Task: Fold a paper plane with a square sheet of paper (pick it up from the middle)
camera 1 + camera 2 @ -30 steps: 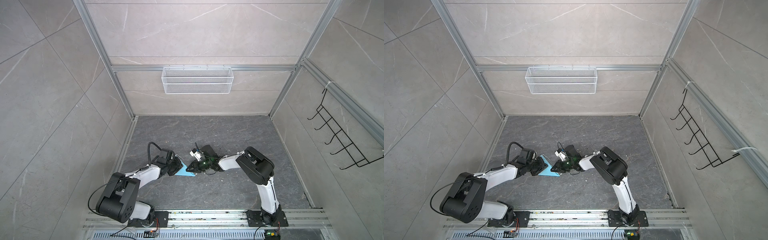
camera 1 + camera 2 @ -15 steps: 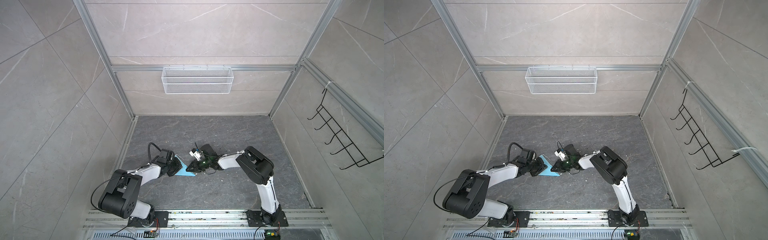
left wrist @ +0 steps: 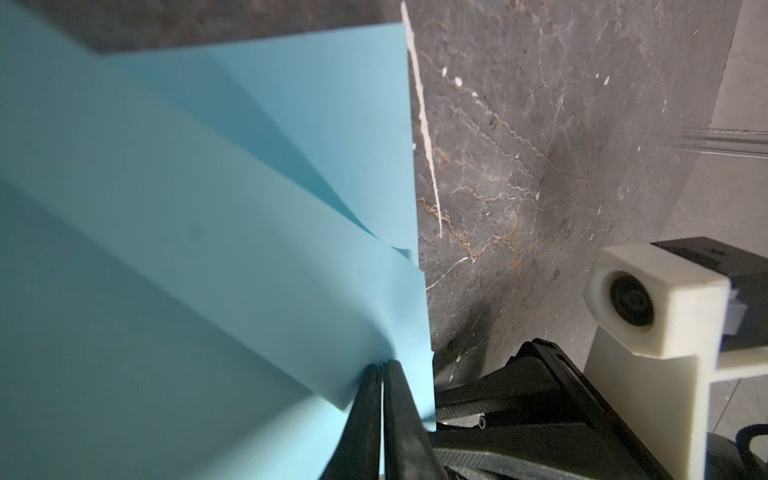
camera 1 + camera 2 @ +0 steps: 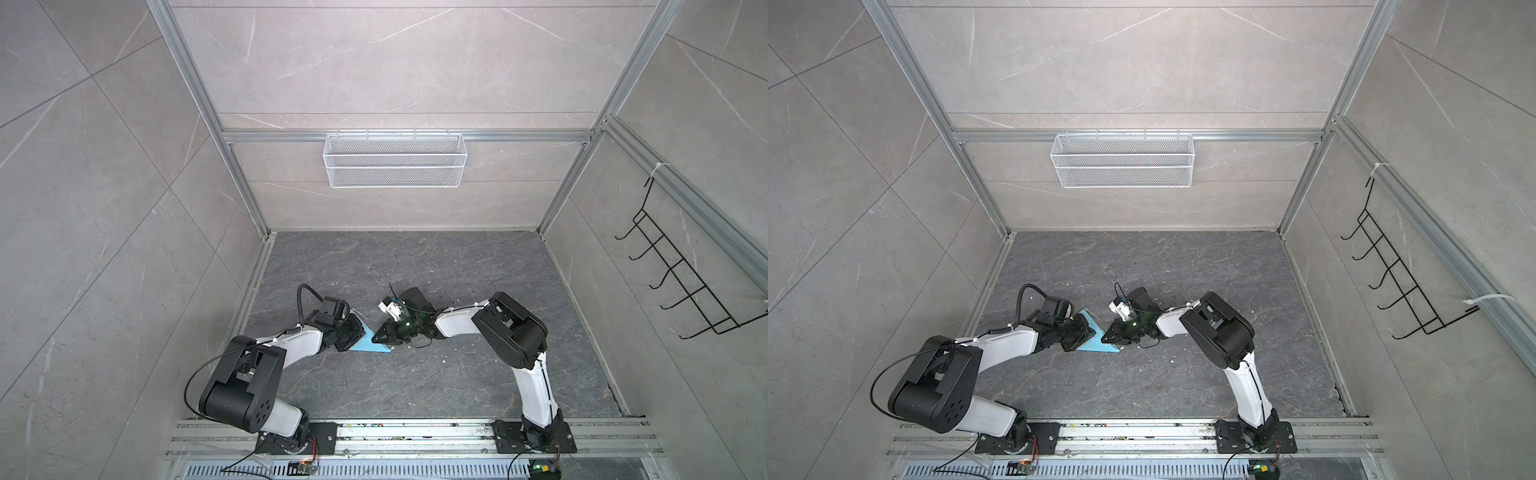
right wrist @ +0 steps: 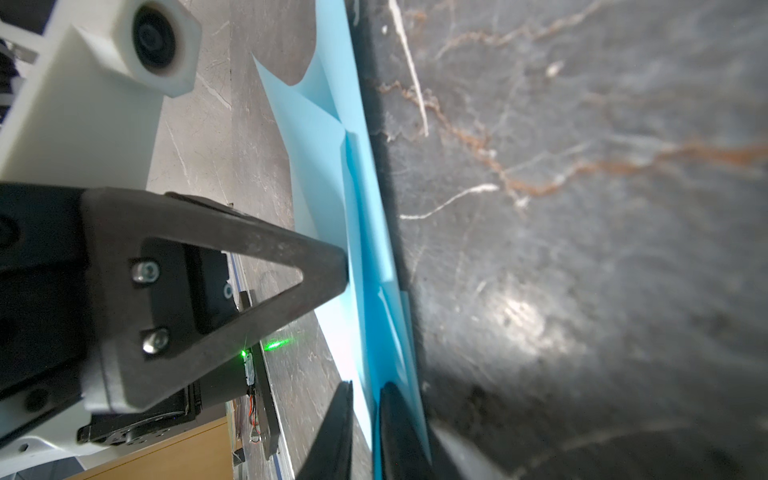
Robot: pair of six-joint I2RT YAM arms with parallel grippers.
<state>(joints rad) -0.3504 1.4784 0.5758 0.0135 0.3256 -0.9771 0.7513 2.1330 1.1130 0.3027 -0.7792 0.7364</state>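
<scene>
Below the wire basket [image 4: 395, 160], left end effector [image 3: 381, 370] and right end effector [image 5: 365, 387] each clamped the folded paper sheet [image 4: 371, 347].

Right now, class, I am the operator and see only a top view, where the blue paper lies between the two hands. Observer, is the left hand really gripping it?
Observer: Yes. In the left wrist view the left hand has both fingers shut on an edge of the blue paper.
Operator: And does the right hand grip it too?
Observer: In the right wrist view the paper's edge runs between the fingers of the right hand, which stand narrowly apart. I cannot tell whether they pinch it.
</scene>
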